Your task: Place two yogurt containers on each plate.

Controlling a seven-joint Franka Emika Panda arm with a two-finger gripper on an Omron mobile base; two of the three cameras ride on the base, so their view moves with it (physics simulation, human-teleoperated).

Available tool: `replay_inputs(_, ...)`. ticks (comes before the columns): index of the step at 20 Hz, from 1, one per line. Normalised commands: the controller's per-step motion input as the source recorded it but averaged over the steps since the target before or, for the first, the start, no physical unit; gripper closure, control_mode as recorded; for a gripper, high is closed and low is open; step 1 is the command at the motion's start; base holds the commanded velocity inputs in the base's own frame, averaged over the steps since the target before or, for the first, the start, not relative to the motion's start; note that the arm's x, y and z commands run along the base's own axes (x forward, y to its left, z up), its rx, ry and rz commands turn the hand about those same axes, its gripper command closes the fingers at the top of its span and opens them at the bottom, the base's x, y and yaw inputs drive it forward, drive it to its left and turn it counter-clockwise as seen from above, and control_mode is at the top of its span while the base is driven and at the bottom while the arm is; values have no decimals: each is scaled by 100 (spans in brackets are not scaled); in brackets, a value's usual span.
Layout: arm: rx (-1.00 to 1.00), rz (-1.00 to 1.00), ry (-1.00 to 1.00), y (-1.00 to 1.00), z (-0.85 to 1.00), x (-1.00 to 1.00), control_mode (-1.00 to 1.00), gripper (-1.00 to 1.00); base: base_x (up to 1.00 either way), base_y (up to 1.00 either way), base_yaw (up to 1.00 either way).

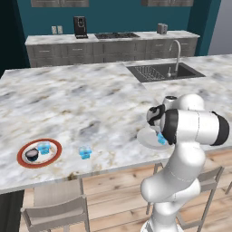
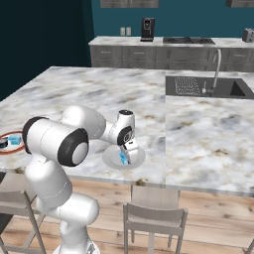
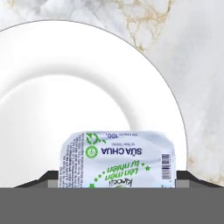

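Marble-patterned bench (image 1: 90, 104), pale grey with brown veining, spans the foreground. A dark sink (image 1: 164, 71) is set into it on the right, with a curved metal faucet (image 1: 176, 54) at its near edge. Two grey chairs stand at the bench's front edge over wood flooring (image 1: 118, 195): one at left (image 1: 56, 210), one at right (image 1: 210, 181). The back counter (image 1: 113, 38) against the teal wall carries a black coffee machine (image 1: 80, 27), a cooktop (image 1: 116, 35) and a toaster (image 1: 161, 29).
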Motion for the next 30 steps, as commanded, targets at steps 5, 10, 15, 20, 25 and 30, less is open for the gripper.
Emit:
replay_inputs(5,0,0,-1,0,-7,1,-100,-100,0,0,0)
replay_inputs(10,0,0,-3,-2,0,3,-100,-100,0,0,0)
replay_inputs(15,0,0,-3,-11,0,8,-100,-100,0,0,0)
replay_inputs(20,0,0,-8,-20,0,20,-100,-100,0,0,0)
replay_inputs(25,0,0,-8,-24,0,27,-100,-100,0,0,0)
replay_inputs(30,4,0,-13,-16,3,22,-100,-100,0,0,0)
